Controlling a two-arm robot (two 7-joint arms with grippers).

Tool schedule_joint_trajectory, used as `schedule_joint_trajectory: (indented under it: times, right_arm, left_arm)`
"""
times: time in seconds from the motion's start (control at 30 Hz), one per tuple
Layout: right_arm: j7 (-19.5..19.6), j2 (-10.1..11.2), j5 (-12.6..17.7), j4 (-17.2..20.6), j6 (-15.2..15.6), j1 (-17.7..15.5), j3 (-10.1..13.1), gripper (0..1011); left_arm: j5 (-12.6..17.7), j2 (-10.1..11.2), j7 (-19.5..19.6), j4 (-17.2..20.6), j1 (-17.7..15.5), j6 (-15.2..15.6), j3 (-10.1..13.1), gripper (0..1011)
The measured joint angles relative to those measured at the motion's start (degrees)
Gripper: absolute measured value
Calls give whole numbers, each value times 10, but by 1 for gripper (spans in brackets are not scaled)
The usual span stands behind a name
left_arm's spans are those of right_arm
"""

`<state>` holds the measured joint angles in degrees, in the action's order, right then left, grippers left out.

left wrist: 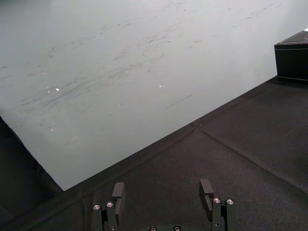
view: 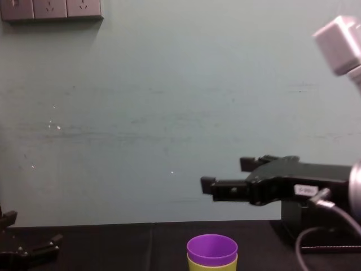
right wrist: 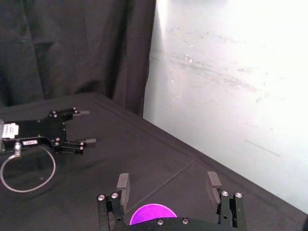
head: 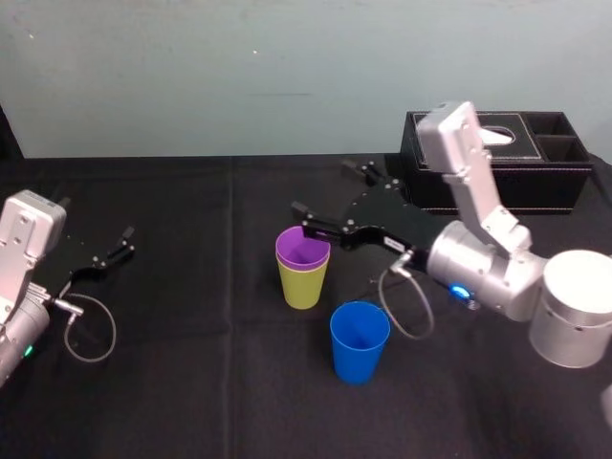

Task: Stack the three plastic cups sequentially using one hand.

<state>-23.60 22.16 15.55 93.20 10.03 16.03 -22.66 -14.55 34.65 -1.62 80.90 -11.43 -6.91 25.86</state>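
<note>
While gripper (view: pixel 224 175) hovers, purple cup (view: pixel 212 250) seems clear.

We looked for words and found none we could read: the white label (view: pixel 306 190) on the right gripper (view: pixel 225 175) was too small to make out, and so were the white tags (right wrist: pixel 7 130) on the left gripper (right wrist: pixel 88 127).

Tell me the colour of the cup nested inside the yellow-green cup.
Purple. The tapered purple plastic cup sits in the yellow-green plastic cup; the head view shows it best.
</note>
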Motion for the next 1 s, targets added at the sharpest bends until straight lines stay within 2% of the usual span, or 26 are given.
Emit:
schedule_joint_trajectory:
  times: [0.13,0.3,0.5,0.57,0.73,1.0]
  right_arm:
    - [-3,20,10,24,-2,-18,11,1004]
    - [-11,65,28,59,-20,-66,38,1004]
    - [-17,106,50,84,-41,-124,69,1004]
    - [-18,111,53,86,-43,-132,72,1004]
    - [-25,138,73,101,-67,-185,97,1004]
    - [-34,157,94,106,-87,-239,113,1004]
  left_arm:
    - [0,0,0,0,0,0,0,1010]
    - [0,0,0,0,0,0,0,1010]
    - [0,0,0,0,0,0,0,1010]
    - [0,0,0,0,0,0,0,1010]
    - [0,0,0,0,0,0,0,1010]
    - [0,0,0,0,0,0,0,1010]
